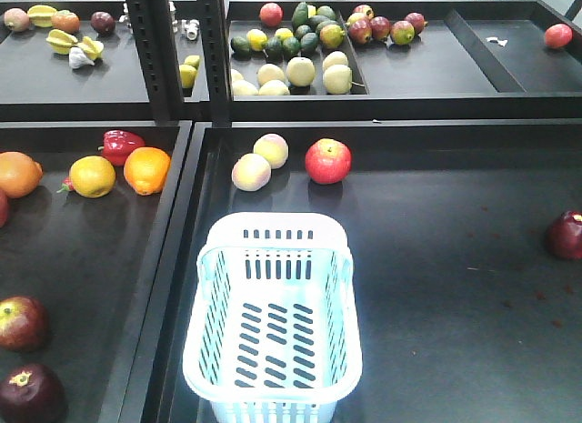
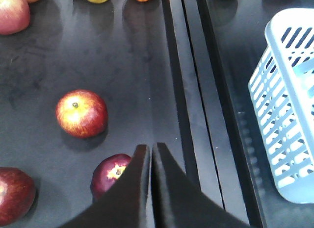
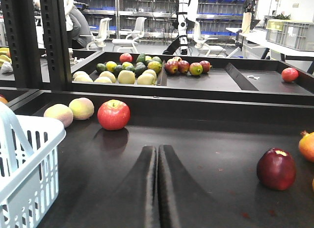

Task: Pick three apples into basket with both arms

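The pale blue basket [image 1: 207,350] stands empty in the middle tray, also seen in the left wrist view [image 2: 289,105] and the right wrist view [image 3: 29,144]. In the left tray lie a dark red apple with yellowish flecks [image 1: 20,323] [image 2: 81,113] and an almost purple apple [image 1: 27,394] [image 2: 109,176]. My left gripper [image 2: 149,147] is shut and empty, above and just right of the purple apple, partly hiding it. A third dark red apple [image 1: 566,235] [image 3: 276,168] lies at the far right. My right gripper [image 3: 157,148] is shut and empty, well left of it. Neither gripper shows in the front view.
Another dark red apple [image 2: 14,193] lies at the lower left. A bright red apple [image 1: 327,160] and two peaches [image 1: 251,172] sit behind the basket. Oranges [image 1: 146,169], a lemon and a red pepper [image 1: 120,145] lie at the back left. A raised divider [image 2: 196,100] separates the trays.
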Tool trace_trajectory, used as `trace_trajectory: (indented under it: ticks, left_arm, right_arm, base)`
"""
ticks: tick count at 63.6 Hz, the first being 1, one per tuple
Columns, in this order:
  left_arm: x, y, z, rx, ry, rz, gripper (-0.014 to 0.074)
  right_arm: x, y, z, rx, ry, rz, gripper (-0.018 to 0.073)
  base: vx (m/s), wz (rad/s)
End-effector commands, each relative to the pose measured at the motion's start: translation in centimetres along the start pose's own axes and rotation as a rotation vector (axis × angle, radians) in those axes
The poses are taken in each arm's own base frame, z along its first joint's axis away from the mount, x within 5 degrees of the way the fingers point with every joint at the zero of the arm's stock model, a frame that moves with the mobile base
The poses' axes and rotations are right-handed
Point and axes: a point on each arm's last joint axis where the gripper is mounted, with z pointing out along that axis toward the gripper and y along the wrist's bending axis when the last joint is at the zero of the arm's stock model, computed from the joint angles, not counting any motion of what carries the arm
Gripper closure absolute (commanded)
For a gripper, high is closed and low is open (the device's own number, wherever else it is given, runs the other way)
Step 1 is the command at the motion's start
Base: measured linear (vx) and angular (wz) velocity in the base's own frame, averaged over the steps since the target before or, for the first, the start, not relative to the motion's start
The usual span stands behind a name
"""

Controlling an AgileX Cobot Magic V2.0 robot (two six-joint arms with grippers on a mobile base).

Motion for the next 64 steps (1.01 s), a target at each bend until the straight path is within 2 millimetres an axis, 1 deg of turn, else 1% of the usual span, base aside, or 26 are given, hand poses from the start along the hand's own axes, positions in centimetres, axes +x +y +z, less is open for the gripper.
trace_trajectory:
  ticks: [1,6,11,16,17,19,24,30,35,39,44,46,53,54,58,59,64]
  left_arm:
    - [-1.5,-0.1,-0.5,0.001,-0.082,0.022,0.0594]
    - [-1.4,-0.1,-0.5,-0.001,-0.074,0.066,0.0570]
    - [-1.3,-0.1,-0.5,-0.002,-0.059,0.083,0.0521]
    - [-1.2,-0.1,-0.5,-0.001,-0.049,0.085,0.0455]
    - [-1.2,-0.1,-0.5,-0.001,-0.047,0.085,0.0426]
    - [-1.2,-0.1,-0.5,-0.001,-0.044,0.085,0.0401]
    - [-1.2,-0.1,-0.5,-0.001,-0.044,0.085,0.0299]
    - [-1.2,-0.1,-0.5,0.000,-0.044,0.084,0.0215]
    - [-1.2,-0.1,-0.6,0.000,-0.041,0.099,0.0181]
    - [-1.8,-0.1,-0.8,-0.004,-0.030,0.175,0.0179]
    - [-3.6,-0.3,-1.3,-0.001,-0.015,0.286,0.0182]
    - [-5.0,-0.4,-1.8,0.005,-0.022,0.324,0.0185]
    - [-8.8,-1.2,-3.2,0.058,-0.054,0.408,0.0198]
    - [-9.6,-1.4,-3.5,0.076,-0.064,0.412,0.0200]
    - [-11.5,-2.2,-4.0,0.140,-0.092,0.451,0.0200]
    - [-12.1,-2.4,-4.1,0.159,-0.095,0.480,0.0200]
    - [-14.6,-3.7,-4.3,0.280,-0.129,0.497,0.0200]
  right_arm:
    - [-0.6,0.0,-0.1,0.001,-0.081,-0.005,0.0568]
    - [-0.6,0.0,-0.1,0.001,-0.081,-0.005,0.0568]
    - [-0.6,0.0,-0.1,0.001,-0.081,-0.005,0.0568]
    - [-0.6,0.0,-0.1,0.001,-0.081,-0.005,0.0568]
    - [-0.6,0.0,-0.1,0.001,-0.081,-0.005,0.0568]
    - [-0.6,0.0,-0.1,0.001,-0.081,-0.005,0.0568]
    - [-0.6,0.0,-0.1,0.001,-0.081,-0.005,0.0568]
    - [-0.6,0.0,-0.1,0.001,-0.081,-0.005,0.0568]
    - [-0.6,0.0,-0.1,0.001,-0.081,-0.005,0.0568]
    - [-0.6,0.0,-0.1,0.001,-0.081,-0.005,0.0568]
    - [-0.6,0.0,-0.1,0.001,-0.081,-0.005,0.0568]
    - [-0.6,0.0,-0.1,0.001,-0.081,-0.005,0.0568]
    - [-0.6,0.0,-0.1,0.001,-0.081,-0.005,0.0568]
    - [-0.6,0.0,-0.1,0.001,-0.081,-0.005,0.0568]
    - [-0.6,0.0,-0.1,0.001,-0.081,-0.005,0.0568]
    - [-0.6,0.0,-0.1,0.001,-0.081,-0.005,0.0568]
    - [-0.6,0.0,-0.1,0.001,-0.081,-0.005,0.0568]
  base:
    - [0.00,0.00]
    - [0.00,0.00]
    - [0.00,0.00]
    - [0.00,0.00]
    - [0.00,0.00]
    - [0.00,0.00]
    - [0.00,0.00]
    - [0.00,0.00]
    - [0.00,0.00]
    - [0.00,0.00]
    - [0.00,0.00]
    - [0.00,0.00]
    - [0.00,0.00]
    - [0.00,0.00]
    - [0.00,0.00]
    - [0.00,0.00]
    - [0.00,0.00]
